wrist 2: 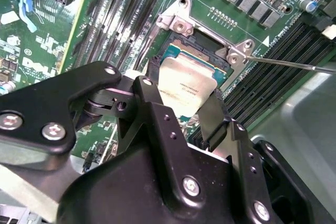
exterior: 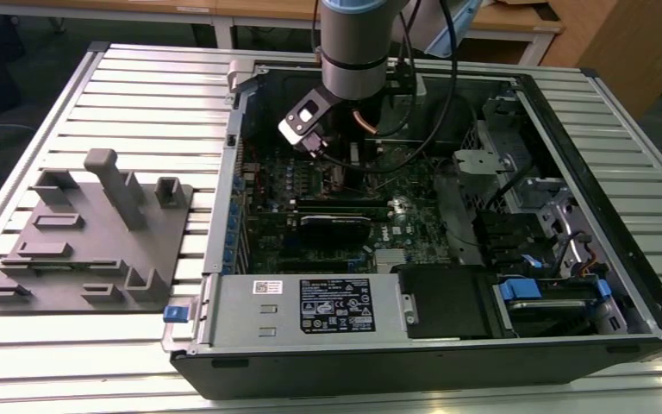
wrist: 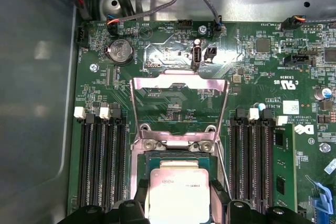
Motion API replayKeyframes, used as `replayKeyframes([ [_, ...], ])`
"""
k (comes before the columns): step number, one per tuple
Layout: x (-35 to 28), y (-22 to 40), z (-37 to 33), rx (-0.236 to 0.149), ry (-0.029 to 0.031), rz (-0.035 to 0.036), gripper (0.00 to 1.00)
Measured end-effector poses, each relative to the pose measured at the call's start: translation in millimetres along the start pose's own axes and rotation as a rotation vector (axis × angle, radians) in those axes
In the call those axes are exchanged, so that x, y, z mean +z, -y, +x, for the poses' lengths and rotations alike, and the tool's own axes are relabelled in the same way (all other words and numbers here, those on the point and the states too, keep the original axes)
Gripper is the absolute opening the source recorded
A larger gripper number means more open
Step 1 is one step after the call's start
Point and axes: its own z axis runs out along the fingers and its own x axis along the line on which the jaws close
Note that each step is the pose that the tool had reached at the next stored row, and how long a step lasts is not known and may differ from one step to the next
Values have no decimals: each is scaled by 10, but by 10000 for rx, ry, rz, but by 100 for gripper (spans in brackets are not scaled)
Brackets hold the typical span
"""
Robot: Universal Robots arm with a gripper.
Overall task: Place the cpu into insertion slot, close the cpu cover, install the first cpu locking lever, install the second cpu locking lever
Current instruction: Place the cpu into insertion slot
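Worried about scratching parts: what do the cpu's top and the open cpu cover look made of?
The cpu: its top looks like dull silver-grey metal, matte, with faint print. The cpu cover: thin bare sheet metal, probably steel, shinier, with a pale glare along its frame.

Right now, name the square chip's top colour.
The small square metal-topped cpu is pale silver-grey; first wrist view.

You have a ribbed metal counter [exterior: 135,82] carrying two items: an open computer case [exterior: 365,377] toward the exterior view's right, and a grey fixture block [exterior: 78,259] just beside it.
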Motion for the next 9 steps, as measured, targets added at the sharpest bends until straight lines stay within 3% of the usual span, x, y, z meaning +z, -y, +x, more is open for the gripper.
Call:
replayKeyframes([
  [9,66,6,5,91,6,-1,54],
])
